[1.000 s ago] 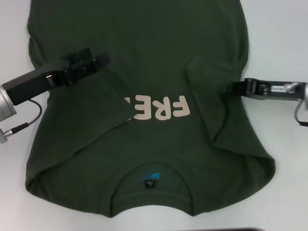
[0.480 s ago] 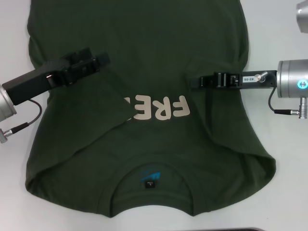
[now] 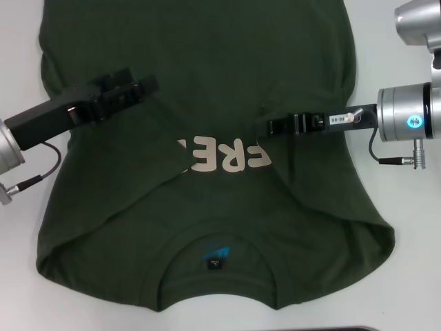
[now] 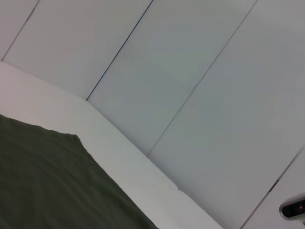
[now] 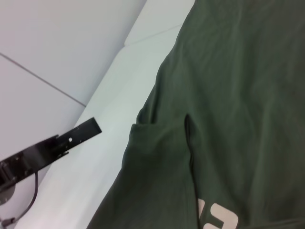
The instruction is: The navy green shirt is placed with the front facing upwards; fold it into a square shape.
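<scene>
The navy green shirt (image 4: 47,181) lies on a white table (image 4: 124,162).

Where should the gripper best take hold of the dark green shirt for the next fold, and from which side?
Probably the collar end of the dark olive-green cotton T-shirt: take the shoulder corners near the ribbed collar, coming from the robot's near side. The left sleeve already lies folded inward, and the right one is still being folded over. The left gripper rests mid-shirt, and the right gripper holds the right sleeve.
</scene>
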